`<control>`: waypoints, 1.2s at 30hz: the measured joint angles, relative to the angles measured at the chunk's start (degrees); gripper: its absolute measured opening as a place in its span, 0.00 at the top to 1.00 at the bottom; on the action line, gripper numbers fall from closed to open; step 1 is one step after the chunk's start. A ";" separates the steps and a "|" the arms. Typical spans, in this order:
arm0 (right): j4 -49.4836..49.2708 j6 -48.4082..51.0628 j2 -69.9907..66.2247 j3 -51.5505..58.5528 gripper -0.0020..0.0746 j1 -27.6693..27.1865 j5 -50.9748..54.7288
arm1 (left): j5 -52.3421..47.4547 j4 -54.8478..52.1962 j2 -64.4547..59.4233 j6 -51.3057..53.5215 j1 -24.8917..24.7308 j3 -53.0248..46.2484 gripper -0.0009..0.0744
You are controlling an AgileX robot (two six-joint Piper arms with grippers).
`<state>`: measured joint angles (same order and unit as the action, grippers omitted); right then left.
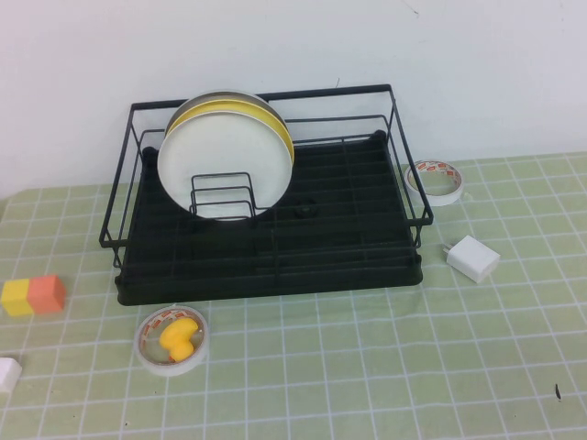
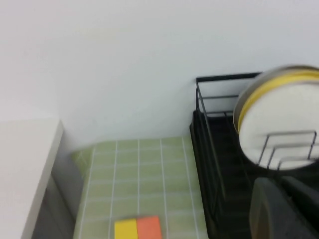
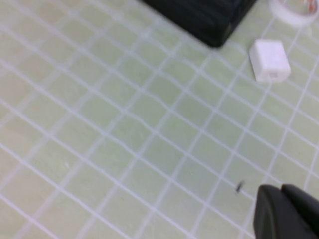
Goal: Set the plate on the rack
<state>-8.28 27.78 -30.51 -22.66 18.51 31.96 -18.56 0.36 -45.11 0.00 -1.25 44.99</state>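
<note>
The white plate (image 1: 225, 165) stands upright in the black wire rack (image 1: 275, 247), leaning in the wire dividers at the rack's left side, right in front of a yellow plate (image 1: 266, 115). The white plate (image 2: 284, 124) and the rack (image 2: 209, 149) also show in the left wrist view. My left gripper (image 2: 281, 199) is shut and empty, off the rack's left end. My right gripper (image 3: 281, 196) is shut and empty above the mat, right of the rack's corner (image 3: 209, 20). Neither gripper shows in the high view.
A tape roll (image 1: 171, 341) holding a yellow piece lies in front of the rack. Yellow and orange blocks (image 1: 32, 295) sit at the left. A white charger (image 1: 472, 258) and a second tape roll (image 1: 435, 181) lie to the right. A small white object (image 1: 7, 373) is at the left edge.
</note>
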 joint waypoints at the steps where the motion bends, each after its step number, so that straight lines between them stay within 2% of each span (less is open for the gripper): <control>1: -0.52 0.00 1.08 0.30 0.98 0.00 -0.26 | 0.96 0.00 2.61 0.00 0.00 -3.19 0.99; 5: -1.33 0.00 3.67 0.83 0.98 0.00 0.76 | 3.26 2.54 10.95 -1.33 0.00 -13.63 0.99; 11: -2.25 0.00 3.76 0.97 0.98 0.00 4.13 | 4.95 3.90 18.53 -1.58 0.00 -22.87 0.99; 30: -2.60 0.00 3.76 0.96 0.98 0.00 4.57 | 1.99 3.98 20.92 -2.80 0.00 -34.57 0.99; 36: -2.60 0.00 3.76 0.96 0.98 0.00 4.69 | -3.23 3.98 28.47 -2.80 0.00 -36.45 0.99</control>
<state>-10.88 27.78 -26.75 -21.70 18.51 36.65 -21.79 4.35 -16.64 -2.80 -1.25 8.54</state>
